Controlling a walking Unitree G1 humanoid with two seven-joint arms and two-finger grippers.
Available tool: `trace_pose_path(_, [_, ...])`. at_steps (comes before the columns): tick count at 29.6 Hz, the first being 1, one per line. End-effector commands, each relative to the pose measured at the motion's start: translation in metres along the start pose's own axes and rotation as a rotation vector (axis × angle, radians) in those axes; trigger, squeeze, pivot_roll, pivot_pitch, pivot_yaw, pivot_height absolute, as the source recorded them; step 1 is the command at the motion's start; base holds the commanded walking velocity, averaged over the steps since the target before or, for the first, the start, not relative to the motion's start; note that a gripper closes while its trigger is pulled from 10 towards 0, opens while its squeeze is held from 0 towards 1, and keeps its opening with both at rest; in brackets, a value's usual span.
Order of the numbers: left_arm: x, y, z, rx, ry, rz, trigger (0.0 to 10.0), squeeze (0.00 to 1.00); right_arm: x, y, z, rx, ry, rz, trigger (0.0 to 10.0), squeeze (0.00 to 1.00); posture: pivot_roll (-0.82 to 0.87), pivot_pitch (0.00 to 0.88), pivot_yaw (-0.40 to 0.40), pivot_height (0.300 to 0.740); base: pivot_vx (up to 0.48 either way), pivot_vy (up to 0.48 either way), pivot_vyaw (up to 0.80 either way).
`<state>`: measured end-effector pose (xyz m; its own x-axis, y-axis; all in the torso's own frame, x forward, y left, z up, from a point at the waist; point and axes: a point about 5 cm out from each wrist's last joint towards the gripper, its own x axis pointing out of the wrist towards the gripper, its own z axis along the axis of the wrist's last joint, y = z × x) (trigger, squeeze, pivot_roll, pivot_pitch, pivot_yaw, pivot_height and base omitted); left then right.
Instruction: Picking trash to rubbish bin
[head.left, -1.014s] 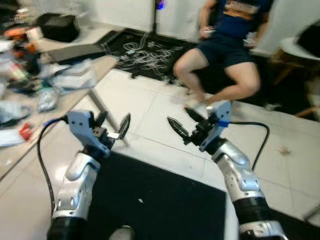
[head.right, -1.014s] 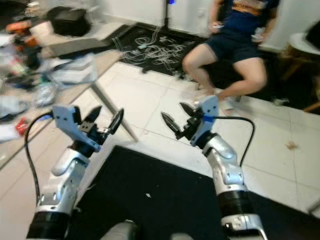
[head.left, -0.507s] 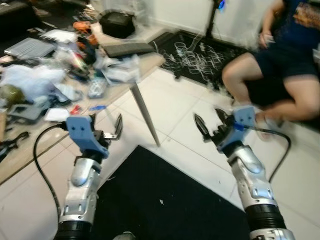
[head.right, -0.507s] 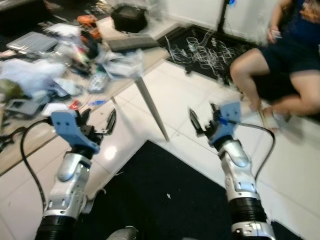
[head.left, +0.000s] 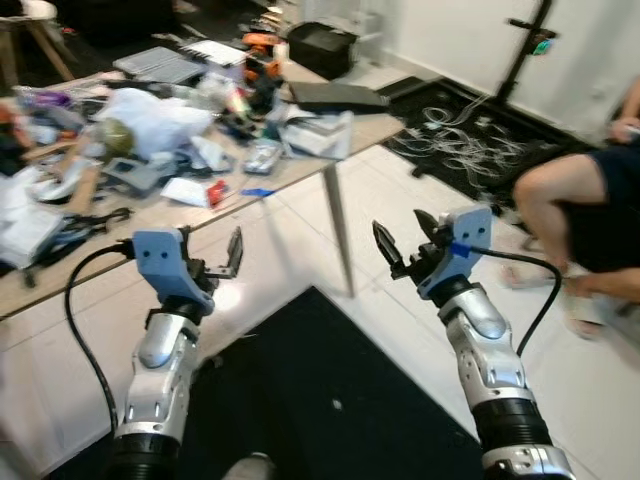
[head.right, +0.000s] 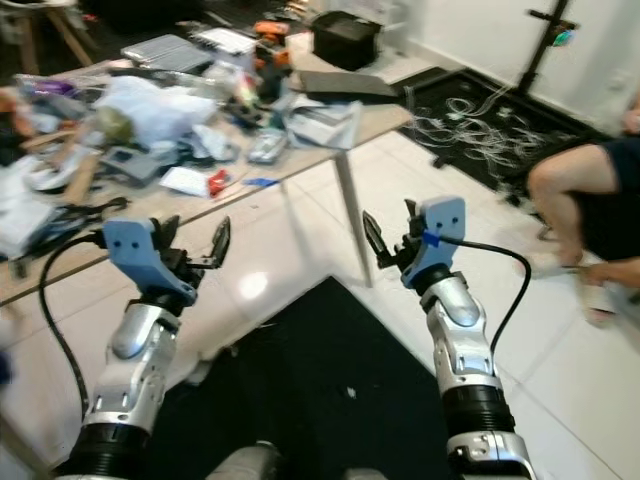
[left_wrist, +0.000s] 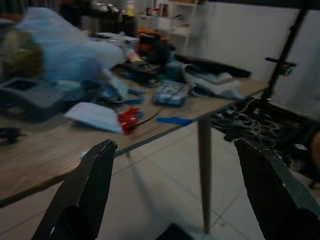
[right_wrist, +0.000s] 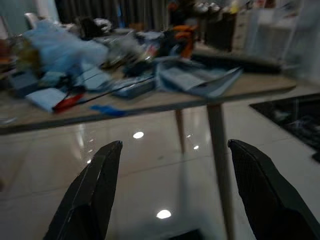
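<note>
The tabletop (head.left: 300, 170) is crowded with clutter (head.left: 160, 130), so little bare wood remains except along its near edge. One thin table leg (head.left: 340, 235) stands on the white tiled floor (head.left: 400, 330). Beyond it, a seated person's legs (head.left: 570, 215) block the right side.

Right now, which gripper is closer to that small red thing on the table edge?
Left. The left gripper hangs just below the red item by the table edge; the right gripper is off past the table's leg, farther away.
</note>
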<state>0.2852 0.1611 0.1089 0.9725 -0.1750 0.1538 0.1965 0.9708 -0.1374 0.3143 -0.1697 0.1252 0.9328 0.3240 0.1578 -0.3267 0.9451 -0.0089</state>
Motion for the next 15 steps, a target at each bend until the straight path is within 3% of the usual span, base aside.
trace_pose_path(1, [0.0008,-0.0025,-0.0018,-0.011,0.001,-0.014,10.0,0.0,-0.0009,-0.0005,-0.0012,-0.003,0.004,0.002,10.0,0.0,0.01,0.0,-0.032,0.74,0.0,0.0,0.77])
trace_pose_path(15, [0.0015,-0.0049,-0.0024,-0.031,-0.003,-0.052,10.0,0.0,-0.0007,-0.0002,-0.0031,-0.004,0.007,0.014,10.0,0.0,0.01,0.0,-0.032,0.74,0.0,0.0,0.77])
